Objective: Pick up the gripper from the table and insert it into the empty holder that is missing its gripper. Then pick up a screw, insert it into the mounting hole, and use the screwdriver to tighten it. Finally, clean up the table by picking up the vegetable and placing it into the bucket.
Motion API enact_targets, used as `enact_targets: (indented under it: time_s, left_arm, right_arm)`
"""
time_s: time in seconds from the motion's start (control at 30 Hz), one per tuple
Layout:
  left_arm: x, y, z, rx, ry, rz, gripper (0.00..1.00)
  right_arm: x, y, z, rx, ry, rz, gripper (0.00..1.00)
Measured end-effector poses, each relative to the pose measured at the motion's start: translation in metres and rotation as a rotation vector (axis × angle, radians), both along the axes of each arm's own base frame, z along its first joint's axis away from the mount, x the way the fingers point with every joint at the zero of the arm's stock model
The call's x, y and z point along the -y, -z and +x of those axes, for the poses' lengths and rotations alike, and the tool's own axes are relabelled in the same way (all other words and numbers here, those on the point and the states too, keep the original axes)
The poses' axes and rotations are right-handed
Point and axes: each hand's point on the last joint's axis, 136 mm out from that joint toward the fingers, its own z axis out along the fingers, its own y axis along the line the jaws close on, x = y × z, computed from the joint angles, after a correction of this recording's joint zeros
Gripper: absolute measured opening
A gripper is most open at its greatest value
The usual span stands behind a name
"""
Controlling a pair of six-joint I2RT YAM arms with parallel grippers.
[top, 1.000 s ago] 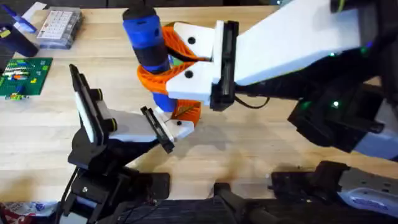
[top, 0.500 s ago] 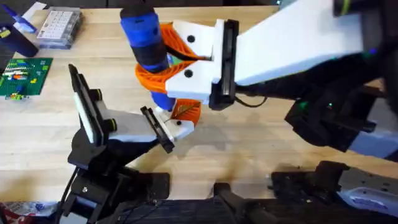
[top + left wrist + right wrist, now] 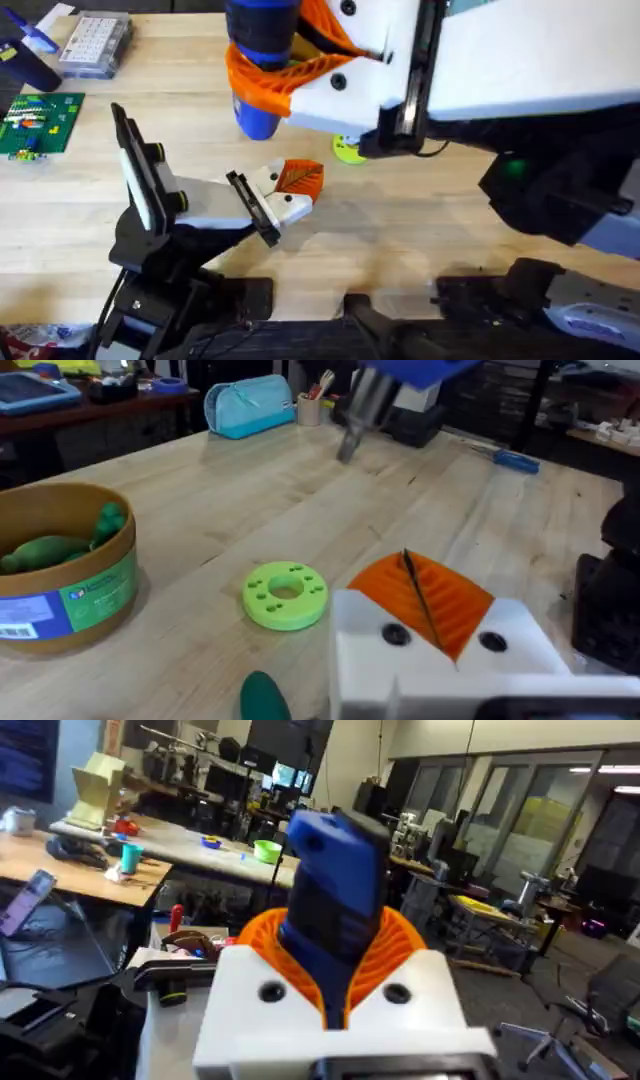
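My right claw (image 3: 290, 75) grips the screwdriver (image 3: 262, 55) away from the gripper (image 3: 290, 190) seated in the holder (image 3: 200, 205), so tightening looks done and the vegetable (image 3: 262, 695) comes next.

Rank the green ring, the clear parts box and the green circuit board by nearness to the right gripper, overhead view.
1. Green ring, just below the right gripper, which holds the screwdriver.
2. Clear parts box, far left corner.
3. Green circuit board, left edge.

On the table I count one green disc (image 3: 285, 595) and one bucket (image 3: 75, 595).
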Motion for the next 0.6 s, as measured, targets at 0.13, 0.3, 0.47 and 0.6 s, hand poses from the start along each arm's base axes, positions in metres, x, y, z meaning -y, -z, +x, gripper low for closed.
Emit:
enact_targets:
  time_s: [0.13, 0.3, 0.47, 0.6]
  left_arm:
    - [0.000, 0.000, 0.000, 0.000, 0.000, 0.000, 0.014]
    - [0.000, 0.000, 0.000, 0.000, 0.000, 0.000, 0.014]
    - [0.000, 0.000, 0.000, 0.001, 0.000, 0.000, 0.014]
    - [0.000, 0.000, 0.000, 0.000, 0.000, 0.000, 0.014]
  right_arm:
    - [0.002, 0.010, 0.012, -0.033, 0.030, -0.037, 0.060]
    - [0.014, 0.031, 0.045, -0.102, 0.118, -0.108, 0.059]
    - [0.025, 0.049, 0.067, -0.165, 0.183, -0.162, 0.060]
    - [0.030, 0.060, 0.077, -0.201, 0.210, -0.193, 0.060]
